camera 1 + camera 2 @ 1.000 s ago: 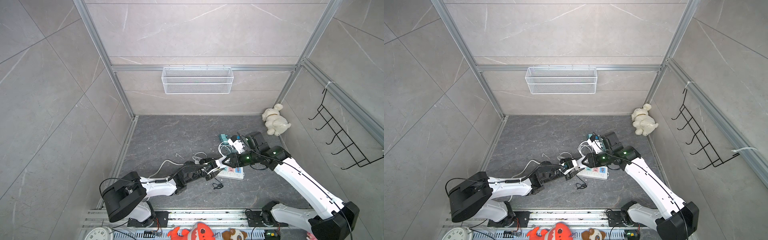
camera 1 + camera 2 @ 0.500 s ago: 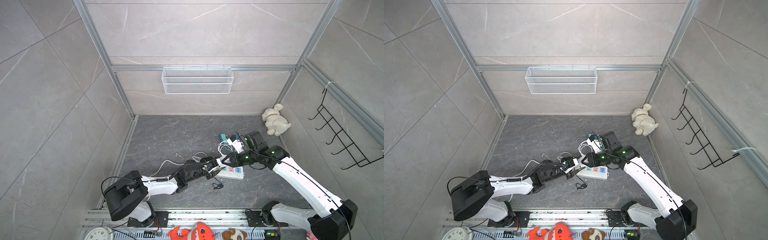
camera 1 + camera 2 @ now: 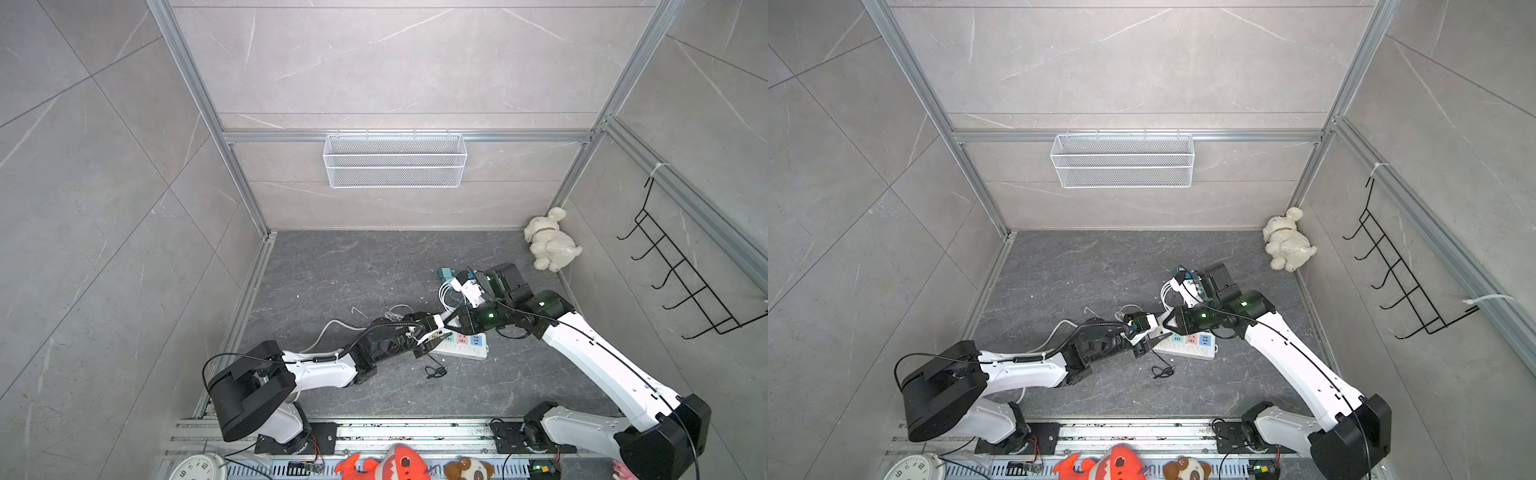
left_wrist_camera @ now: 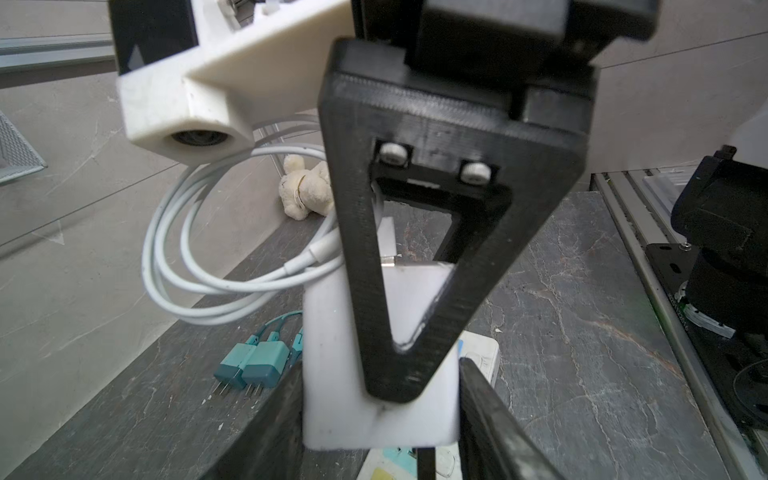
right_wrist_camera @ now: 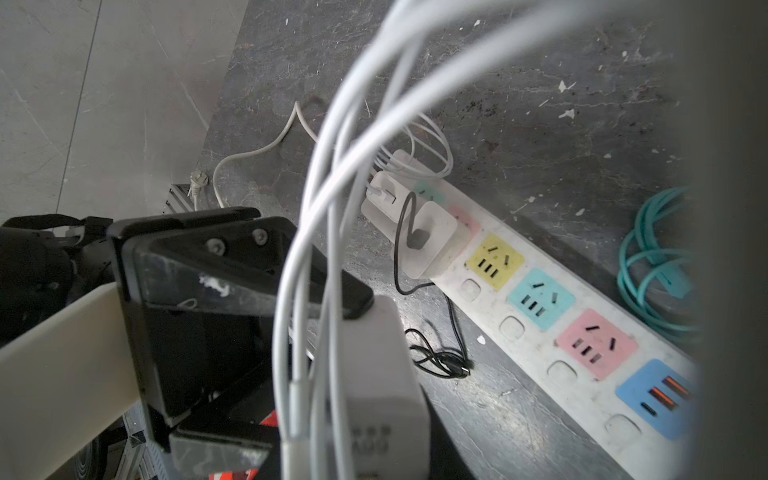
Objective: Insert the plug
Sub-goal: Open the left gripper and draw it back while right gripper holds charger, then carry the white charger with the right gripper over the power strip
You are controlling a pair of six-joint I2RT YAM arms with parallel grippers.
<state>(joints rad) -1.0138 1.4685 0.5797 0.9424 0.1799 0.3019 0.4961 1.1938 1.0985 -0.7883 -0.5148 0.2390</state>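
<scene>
Precariously, left claw [image 3: 436, 334] clamping plug [image 4: 328, 374] near power strip [image 3: 465, 347]; right claw's [image 3: 449, 321] grip unclear; looped cable [image 4: 187, 266] likely tugging plug askew.

The plug [image 4: 328, 332] is smooth, matt white plastic; the power strip [image 5: 540, 299] scuffed, grimy white plastic; the floor [image 3: 353, 270] matt, veined dark stone.

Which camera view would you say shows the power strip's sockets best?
The right wrist view: the power strip lies close, coloured sockets clear. Both top views show it small, partly hidden; the left wrist view catches only a corner.
</scene>
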